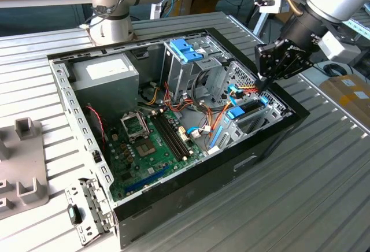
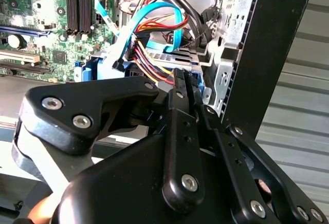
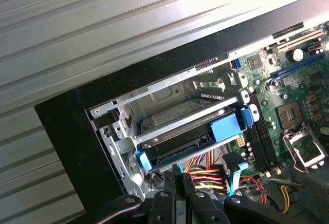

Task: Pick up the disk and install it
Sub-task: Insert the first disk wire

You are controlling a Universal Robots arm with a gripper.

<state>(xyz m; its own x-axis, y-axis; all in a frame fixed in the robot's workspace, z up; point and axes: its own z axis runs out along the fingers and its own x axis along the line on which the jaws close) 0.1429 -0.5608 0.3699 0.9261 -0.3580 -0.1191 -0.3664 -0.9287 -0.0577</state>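
Exterior view: open black computer case [image 1: 272, 142] lies on its side on a ribbed grey metal table [image 1: 324, 188]; green motherboard [image 1: 153, 148] and a grey power-supply box [image 1: 104, 73] are exposed inside. The gripper [image 1: 263, 83], black and angular with bolted links, hangs over the case corner at the exterior view's right, above a bundle of red, orange and blue cables [image 1: 240, 90].

First wrist view: the disk [image 3: 177, 131] sits in the drive bay by the case wall, flat, dark face mostly hidden under a silver metal crossbar [image 3: 180, 124]. Blue plastic frame shows at both ends. Its long axis runs parallel to the black case edge.

Gripper fingers [image 3: 177, 183] are nearly together, holding the red and yellow cables' connector, just beside the disk's cable-side edge.
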